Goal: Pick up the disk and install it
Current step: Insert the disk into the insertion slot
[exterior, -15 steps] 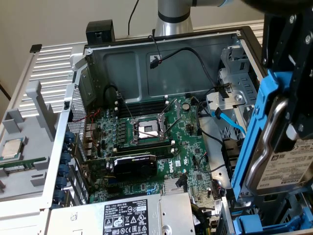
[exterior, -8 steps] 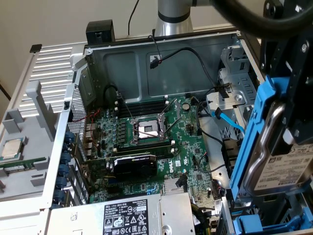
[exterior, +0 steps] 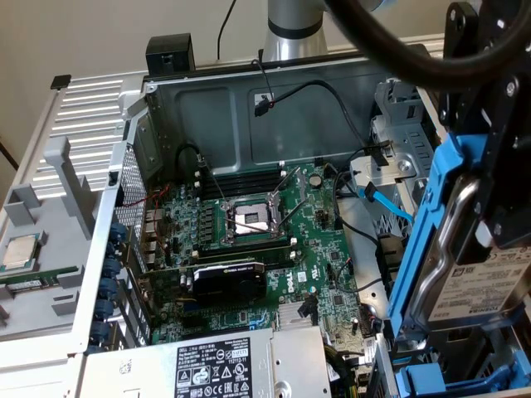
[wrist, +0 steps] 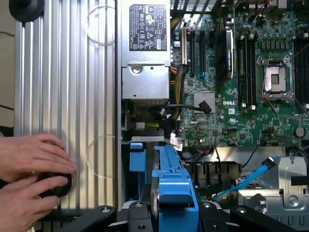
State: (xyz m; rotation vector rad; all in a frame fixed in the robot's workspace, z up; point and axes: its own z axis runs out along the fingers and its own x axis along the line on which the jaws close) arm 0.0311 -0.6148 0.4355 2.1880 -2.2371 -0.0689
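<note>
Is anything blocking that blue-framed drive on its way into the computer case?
Nothing visible does. The gripper grips the disk over the blue-railed drive bay. The blue cable lies off to one side, not under the disk.

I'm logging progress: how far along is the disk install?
Done: the disk is picked up, off any surface. In hand: the claw grips it by its blue frame, on edge, over the open case. Left: seating it; it sits in no bay yet, and the blue cable looks loose at its free end.
</note>
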